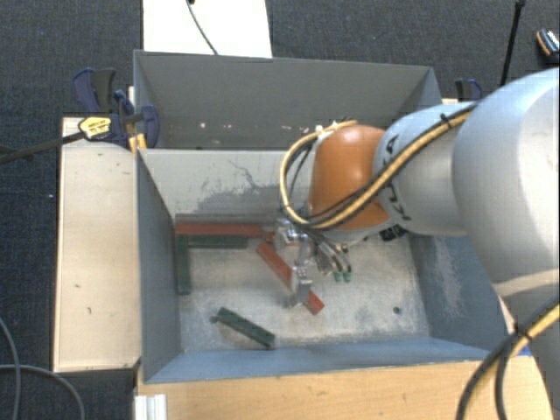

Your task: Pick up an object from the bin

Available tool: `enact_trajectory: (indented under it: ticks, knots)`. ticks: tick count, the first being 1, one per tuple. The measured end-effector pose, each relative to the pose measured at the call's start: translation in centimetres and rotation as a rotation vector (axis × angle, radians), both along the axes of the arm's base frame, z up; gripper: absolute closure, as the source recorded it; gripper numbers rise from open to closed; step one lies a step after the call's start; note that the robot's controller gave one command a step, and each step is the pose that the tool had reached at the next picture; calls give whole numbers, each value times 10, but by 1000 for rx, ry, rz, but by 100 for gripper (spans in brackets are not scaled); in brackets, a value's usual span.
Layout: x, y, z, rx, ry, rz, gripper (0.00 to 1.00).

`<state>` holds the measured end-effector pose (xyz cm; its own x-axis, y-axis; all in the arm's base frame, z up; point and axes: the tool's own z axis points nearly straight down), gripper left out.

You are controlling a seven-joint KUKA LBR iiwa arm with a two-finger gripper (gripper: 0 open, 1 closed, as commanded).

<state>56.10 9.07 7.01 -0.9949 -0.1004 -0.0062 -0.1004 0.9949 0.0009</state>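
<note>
The gripper (302, 289) is low in the middle of the bin (162, 261), right over a slim red-brown stick (276, 263) that lies flat and slantwise on the floor. Its upper end points toward the back left and its lower end toward the front. Whether the gripper is wide, narrow or already clamped I cannot tell, because the orange wrist cover (346, 178) and its cables crowd the view.

Here is the worry. The gripper sits nearer the stick's lower end than its middle, so a pinch there could let the long end droop, swing or twist out on the lift. The stick also hugs the floor (thin and low-lying, little to bite on), so a close could skate over the top or scrape the metal.

The stick's upper end is near a dark green bar (214, 242) and a longer red-brown bar (219, 229) along the back wall. A dragging lift might nudge those. Another dark green bar (245, 326) lies near the front, apart from the stick, and should stay out of it.

The stick itself is straight, narrow and flat-sided with a dull brick-red colour. It looks rigid and light, probably wood or plastic.
</note>
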Motion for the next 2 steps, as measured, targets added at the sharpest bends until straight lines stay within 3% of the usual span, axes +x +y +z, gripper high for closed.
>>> enact_trajectory:
  ticks: [1,2]
  knots:
    - [-1,0,1,-1,1,5,100]
    - [18,-2,196,1,-6,-41,100]
